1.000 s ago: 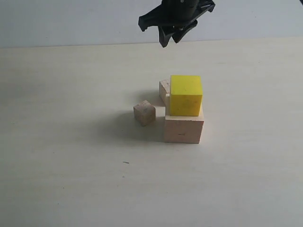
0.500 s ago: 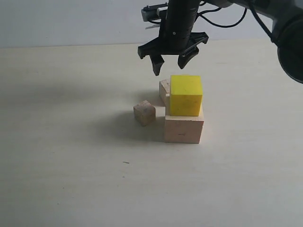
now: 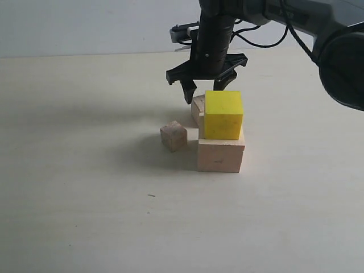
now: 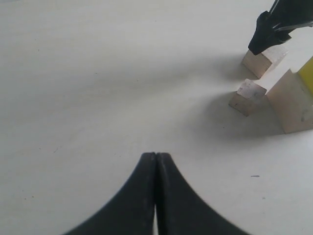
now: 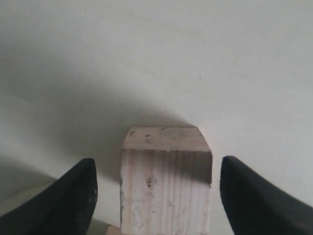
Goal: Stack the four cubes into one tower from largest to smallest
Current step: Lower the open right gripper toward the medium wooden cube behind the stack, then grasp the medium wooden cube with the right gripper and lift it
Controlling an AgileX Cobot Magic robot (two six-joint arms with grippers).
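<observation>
I seemed to be working at a robotics lab bench. A bare pale tabletop (image 3: 85, 216) filled the frame, a blank wall (image 3: 85, 25) ran along the top, and a black, cabled robot arm (image 3: 215, 40) entered from the upper right above plain cubes (image 3: 220, 154).

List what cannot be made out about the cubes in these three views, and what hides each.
- The back tan cube: exterior view, mostly hidden behind the yellow cube and large pale cube.
- The yellow cube: left wrist view, only a sliver shows; the frame edge cuts it off.
- The back tan cube's base: right wrist view, cut off by the frame edge.
</observation>
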